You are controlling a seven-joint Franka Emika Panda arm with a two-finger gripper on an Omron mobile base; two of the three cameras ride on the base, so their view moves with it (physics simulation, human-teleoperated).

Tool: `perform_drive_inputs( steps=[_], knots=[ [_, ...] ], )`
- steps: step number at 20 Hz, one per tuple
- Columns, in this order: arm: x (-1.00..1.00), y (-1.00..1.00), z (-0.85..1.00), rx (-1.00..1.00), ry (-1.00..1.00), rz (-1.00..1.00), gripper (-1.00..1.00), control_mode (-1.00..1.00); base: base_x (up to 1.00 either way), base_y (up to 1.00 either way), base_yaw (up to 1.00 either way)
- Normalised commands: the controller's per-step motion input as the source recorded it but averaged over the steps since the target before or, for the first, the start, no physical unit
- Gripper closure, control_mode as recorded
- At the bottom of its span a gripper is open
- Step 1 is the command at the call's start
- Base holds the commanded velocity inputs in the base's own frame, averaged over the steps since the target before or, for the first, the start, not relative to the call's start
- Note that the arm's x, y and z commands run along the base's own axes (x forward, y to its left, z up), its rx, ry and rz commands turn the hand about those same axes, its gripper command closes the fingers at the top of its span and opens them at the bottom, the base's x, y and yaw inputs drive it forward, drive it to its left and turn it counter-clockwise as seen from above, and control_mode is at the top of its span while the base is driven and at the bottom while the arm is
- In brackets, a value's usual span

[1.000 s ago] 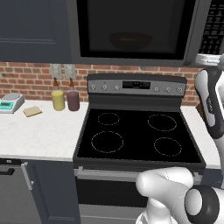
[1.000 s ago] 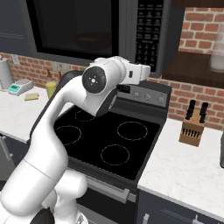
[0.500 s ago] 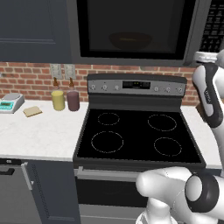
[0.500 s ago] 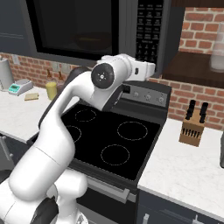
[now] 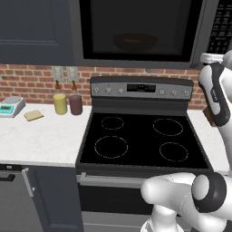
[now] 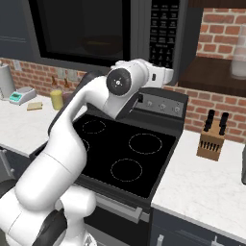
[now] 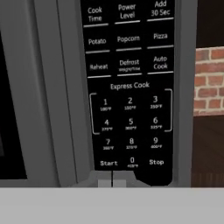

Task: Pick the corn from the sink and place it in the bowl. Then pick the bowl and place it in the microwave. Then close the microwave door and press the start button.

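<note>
- Left base view: you see the microwave (image 5: pixel 136 31) above the stove (image 5: pixel 140 136) with the microwave door (image 5: pixel 133 29) closed. Behind its dark window sits the bowl (image 5: pixel 134 41), with a faint yellow shape in it that may be the corn; you cannot tell for sure. The arm rises at the right edge.
- Right base view: your arm reaches up so the gripper (image 6: pixel 169 76) sits just under the button panel (image 6: pixel 162 29) on the microwave's right side.
- Hand view: you look straight at the button panel, with the Start button (image 7: pixel 108 163) just above the fingertips (image 7: pixel 105 183). The claw's fingers are pressed together, holding nothing.
</note>
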Motion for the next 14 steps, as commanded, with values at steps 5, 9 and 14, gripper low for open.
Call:
perform_drive_inputs(
  steps=[5,9,14],
  knots=[
    [0.18,0.0,-0.04,0.0,0.0,0.0,1.0,-1.0,0.0,0.0,0.0],
    [0.21,0.0,-0.04,0.0,0.0,0.0,1.0,-1.0,0.0,0.0,0.0],
    [0.21,0.0,-0.06,0.0,0.0,0.0,1.0,-1.0,0.0,0.0,0.0]
  ],
)
